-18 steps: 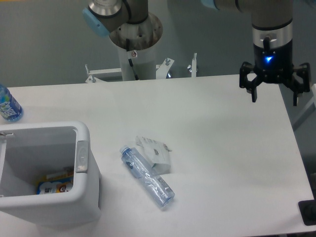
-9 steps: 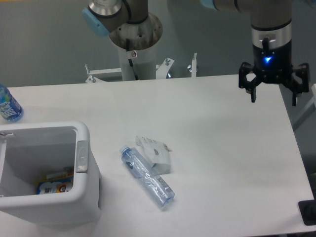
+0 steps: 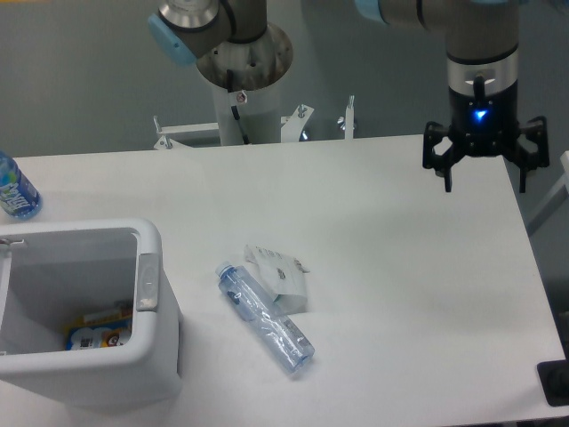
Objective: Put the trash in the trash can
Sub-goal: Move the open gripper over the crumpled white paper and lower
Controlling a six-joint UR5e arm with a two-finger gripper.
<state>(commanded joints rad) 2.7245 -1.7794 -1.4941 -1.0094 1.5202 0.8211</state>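
A clear bluish crinkled bottle [image 3: 265,318] lies on its side near the middle of the white table. A small flat white paper packet [image 3: 279,275] with dark print rests against its upper right side. The white trash can [image 3: 147,294] stands at the front left, with some colourful packaging lying inside it. My gripper [image 3: 484,184] hangs open above the table's far right corner, far from the trash, with nothing between its fingers.
A bottle with a blue label [image 3: 15,189] stands at the far left edge of the table. The arm's base column [image 3: 246,84] rises behind the table's back edge. A dark object [image 3: 556,382] sits at the front right corner.
The gripper has barely moved at the far right edge. The bottle, packet and trash can have not moved.
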